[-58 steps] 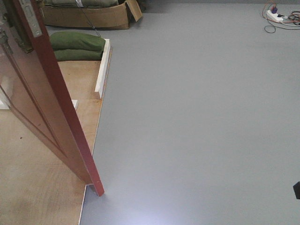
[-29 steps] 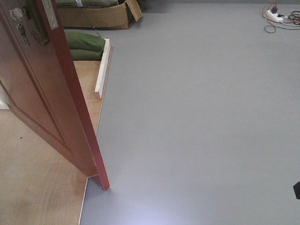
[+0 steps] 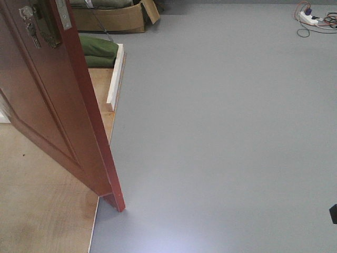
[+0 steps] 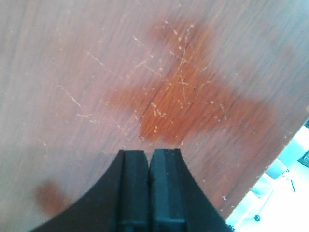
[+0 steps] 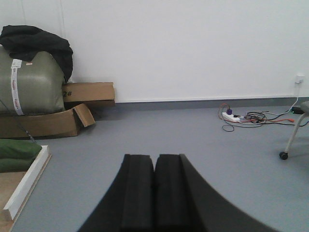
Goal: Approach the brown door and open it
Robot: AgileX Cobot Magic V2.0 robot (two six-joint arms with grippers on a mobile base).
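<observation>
The brown door (image 3: 50, 110) stands ajar at the left of the front view, its free edge toward me, with the brass handle (image 3: 29, 23) and lock plate (image 3: 64, 15) at the top. In the left wrist view the scratched door face (image 4: 183, 96) fills the frame. My left gripper (image 4: 149, 153) is shut and empty, its tips right at the door face. My right gripper (image 5: 154, 158) is shut and empty, pointing over the grey floor (image 5: 193, 140), away from the door.
A plywood platform (image 3: 42, 211) lies under the door, with a white board (image 3: 116, 74) along its edge. Green bags (image 3: 97, 50) and a cardboard box (image 3: 113, 18) sit behind. A power strip with cables (image 3: 310, 18) lies far right. A chair leg castor (image 5: 284, 154) stands at the right.
The door's free edge has swung to the right in the front view, hiding more of the platform and the green bags. The handle has come further into view at the top left.
</observation>
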